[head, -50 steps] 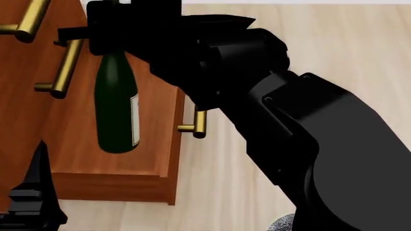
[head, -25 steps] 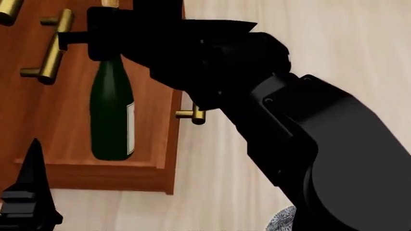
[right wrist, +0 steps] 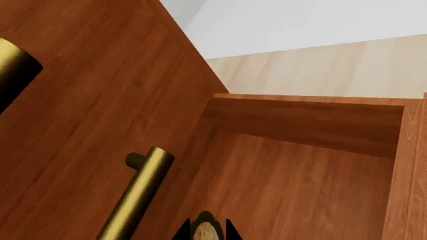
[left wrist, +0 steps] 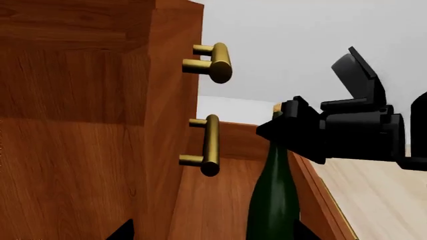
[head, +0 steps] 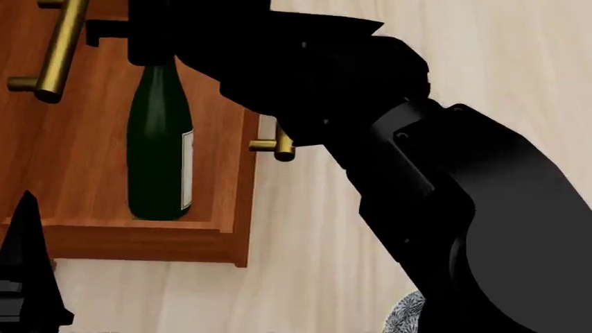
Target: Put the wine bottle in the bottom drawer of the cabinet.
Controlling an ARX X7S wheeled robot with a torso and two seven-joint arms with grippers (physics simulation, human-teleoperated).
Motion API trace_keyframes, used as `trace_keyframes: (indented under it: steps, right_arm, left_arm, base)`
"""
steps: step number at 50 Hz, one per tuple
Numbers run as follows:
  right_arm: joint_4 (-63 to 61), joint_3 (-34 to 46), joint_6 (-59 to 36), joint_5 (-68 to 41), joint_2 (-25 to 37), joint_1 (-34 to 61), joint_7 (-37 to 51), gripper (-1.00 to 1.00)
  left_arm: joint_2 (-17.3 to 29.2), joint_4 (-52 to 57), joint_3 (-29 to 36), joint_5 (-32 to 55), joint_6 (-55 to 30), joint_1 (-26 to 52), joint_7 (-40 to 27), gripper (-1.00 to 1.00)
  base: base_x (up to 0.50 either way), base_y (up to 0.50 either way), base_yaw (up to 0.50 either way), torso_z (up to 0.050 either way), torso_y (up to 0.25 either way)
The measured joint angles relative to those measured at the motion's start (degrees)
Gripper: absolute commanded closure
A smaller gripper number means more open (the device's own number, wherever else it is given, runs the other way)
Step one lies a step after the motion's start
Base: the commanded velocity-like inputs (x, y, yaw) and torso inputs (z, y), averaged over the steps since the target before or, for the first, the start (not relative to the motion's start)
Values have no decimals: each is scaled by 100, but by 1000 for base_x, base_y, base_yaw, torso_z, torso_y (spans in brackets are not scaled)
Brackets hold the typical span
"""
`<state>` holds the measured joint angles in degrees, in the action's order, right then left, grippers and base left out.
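We are grasping the wine bottle (head: 159, 149) at its neck with our right end effector (head: 152, 41), standing upright inside the open bottom drawer (head: 138, 239). Our left end effector (head: 23, 277): empty.

We see the wine bottle (head: 159, 149) upright inside the pulled-out bottom drawer (head: 148, 239), in front of the cabinet (left wrist: 80, 125). The right gripper (head: 148, 41) sits at its neck; the drawer's handle (head: 274, 145) lies right of it.
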<state>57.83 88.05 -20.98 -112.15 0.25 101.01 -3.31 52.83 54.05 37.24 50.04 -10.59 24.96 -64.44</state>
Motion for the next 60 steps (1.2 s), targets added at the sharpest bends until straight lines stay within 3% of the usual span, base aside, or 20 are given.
trace_keyframes:
  steps: [30,60]
  right_arm:
    - [31,-773,-163,510,29,153,39,100]
    - [89,-1214,-327,726,133,302,-189,100]
  left_arm:
    - [23,596,-338,-87,2,-137,-219,-100]
    - [-181,594,-224,-1761,94,-637,5,-100]
  base:
    - [10,-3,-10,0,-93]
    - [36,2,-10,0,-93]
